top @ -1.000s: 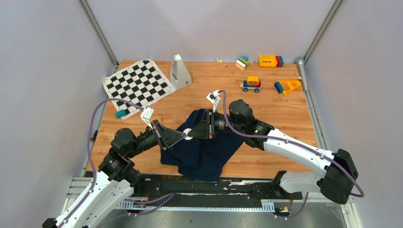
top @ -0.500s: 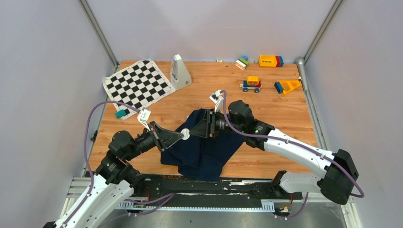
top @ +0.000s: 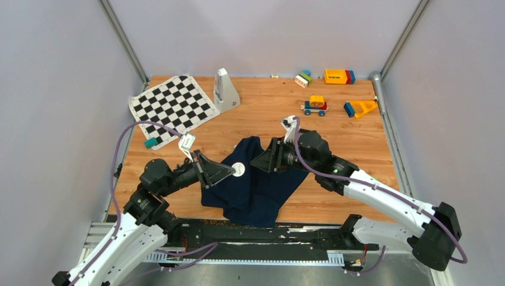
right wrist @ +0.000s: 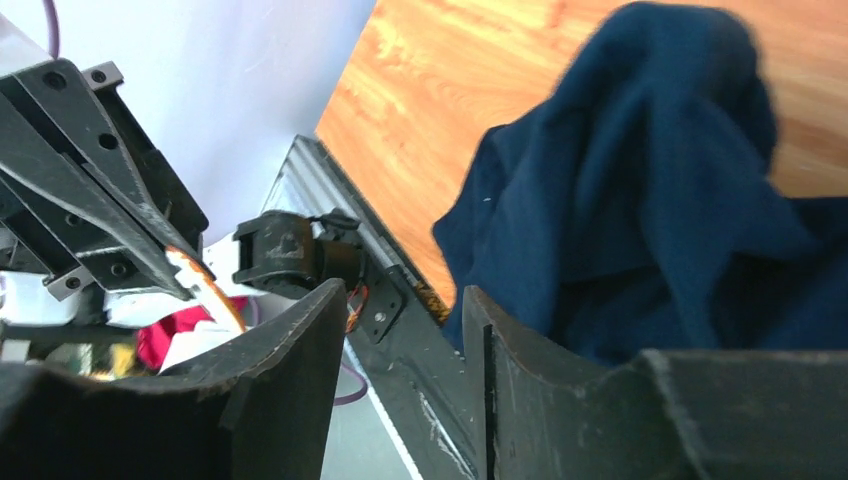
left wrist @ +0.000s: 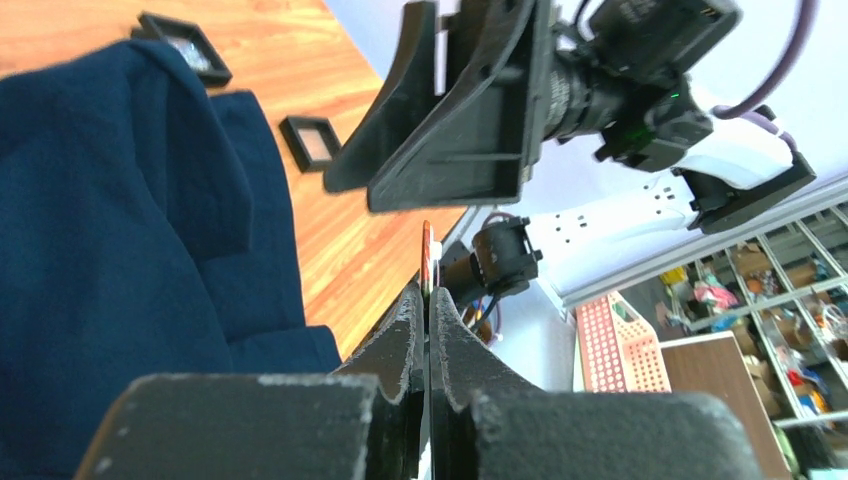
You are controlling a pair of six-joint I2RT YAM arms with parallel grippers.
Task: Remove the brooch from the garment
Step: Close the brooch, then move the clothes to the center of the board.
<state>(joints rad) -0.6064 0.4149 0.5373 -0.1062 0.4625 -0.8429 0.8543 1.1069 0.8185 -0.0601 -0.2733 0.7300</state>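
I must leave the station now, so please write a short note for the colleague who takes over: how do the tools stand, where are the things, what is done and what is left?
Left tool: shut on the brooch, a thin white disc, held clear of the cloth.
Right tool: open, holds nothing, next to the garment.
Garment: crumpled on the table, near the front edge.
Done: the brooch looks free of the garment.
Left: probably only to set the brooch down on the table.
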